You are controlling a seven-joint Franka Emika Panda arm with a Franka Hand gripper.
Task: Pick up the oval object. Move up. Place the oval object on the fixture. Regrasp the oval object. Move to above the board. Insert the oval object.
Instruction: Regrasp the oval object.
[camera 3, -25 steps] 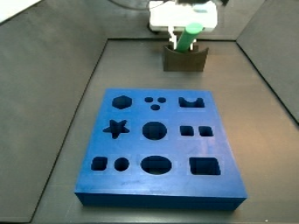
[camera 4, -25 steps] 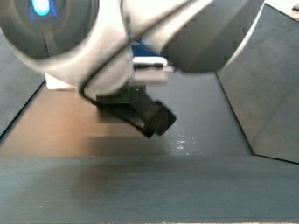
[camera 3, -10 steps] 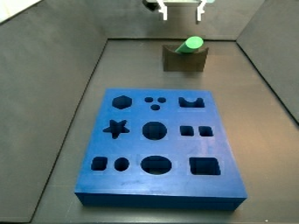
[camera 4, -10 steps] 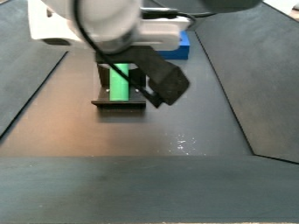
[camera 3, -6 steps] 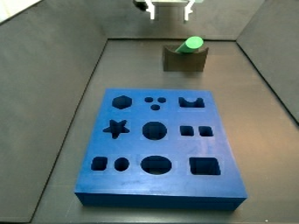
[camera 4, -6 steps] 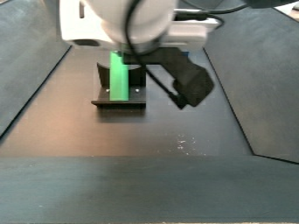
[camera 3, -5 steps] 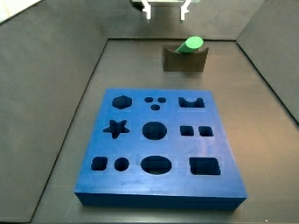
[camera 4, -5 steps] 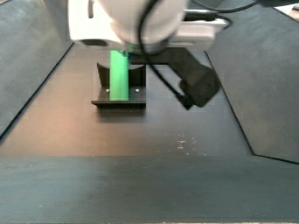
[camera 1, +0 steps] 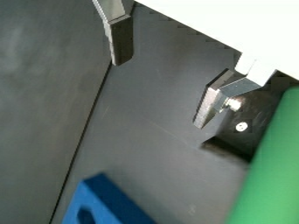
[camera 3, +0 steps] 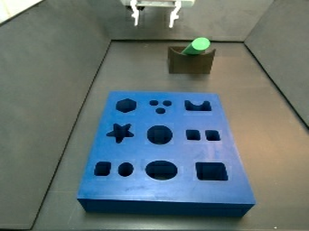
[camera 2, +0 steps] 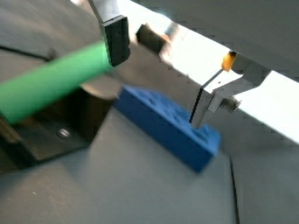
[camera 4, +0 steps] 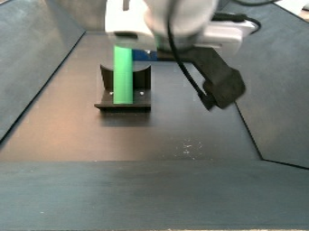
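Observation:
The oval object [camera 3: 197,45] is a bright green peg that leans tilted in the notch of the dark fixture [camera 3: 190,62] at the back of the floor. It also shows as a green rod [camera 4: 123,70] over the fixture [camera 4: 123,102]. My gripper [camera 3: 157,11] hangs high above the floor, to the left of the fixture, open and empty. In both wrist views the gripper [camera 1: 166,70] [camera 2: 160,72] has its silver fingers wide apart with nothing between them; the oval object [camera 1: 274,166] [camera 2: 56,79] lies off to one side. The blue board [camera 3: 164,149] with dark cut-outs lies in the middle.
Sloped grey walls [camera 3: 54,99] close in the dark floor on both sides. A corner of the board [camera 1: 100,201] shows in a wrist view, and its edge [camera 2: 170,122] runs beside the fixture [camera 2: 52,131]. The arm's bulky body [camera 4: 169,23] fills the upper part of a side view.
The gripper let go of the oval object, which stays on the fixture. It then rose and shifted left, away from the fixture.

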